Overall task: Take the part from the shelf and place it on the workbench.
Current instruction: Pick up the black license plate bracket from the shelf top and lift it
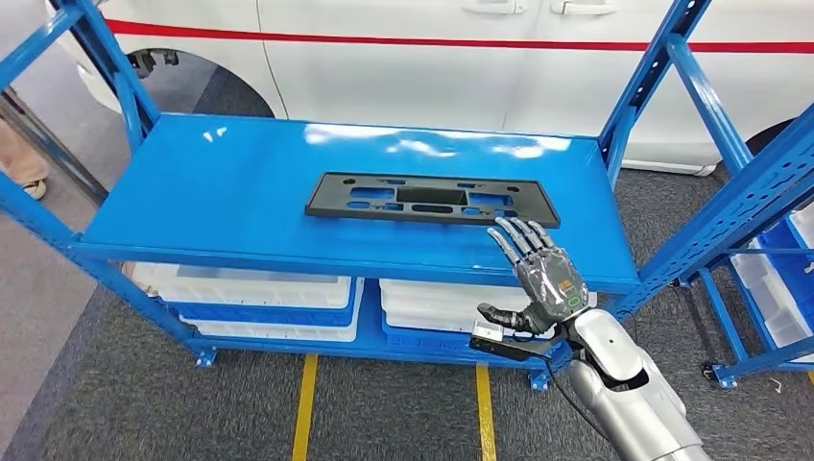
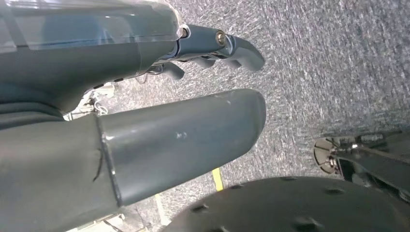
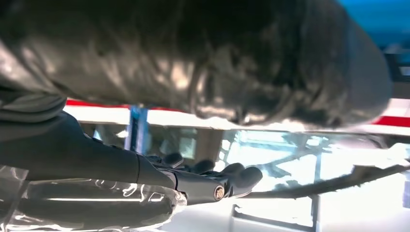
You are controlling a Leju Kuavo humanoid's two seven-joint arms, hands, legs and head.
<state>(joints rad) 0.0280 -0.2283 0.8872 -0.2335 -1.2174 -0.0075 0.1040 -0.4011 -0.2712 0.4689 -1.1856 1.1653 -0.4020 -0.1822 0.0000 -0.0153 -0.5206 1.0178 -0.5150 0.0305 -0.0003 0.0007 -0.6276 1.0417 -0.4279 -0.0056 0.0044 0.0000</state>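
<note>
Silver and jointed, the right arm rises from five o'clock in the head view, its robot hand [image 1: 540, 272] released, dark fingers [image 1: 516, 235] spread flat with tips just short of the part [image 1: 432, 200], apparently lined up to slide onto its near right edge. That part, a long, thin black plastic panel with rectangular cut-outs, lies flat at the centre of the glossy blue metal shelf [image 1: 221, 202], long side toward the robot. White bins [image 1: 259, 286] sit below. Hanging over grey carpet, the left robot hand [image 2: 212, 46] looks loosely curled, holding nothing.
</note>
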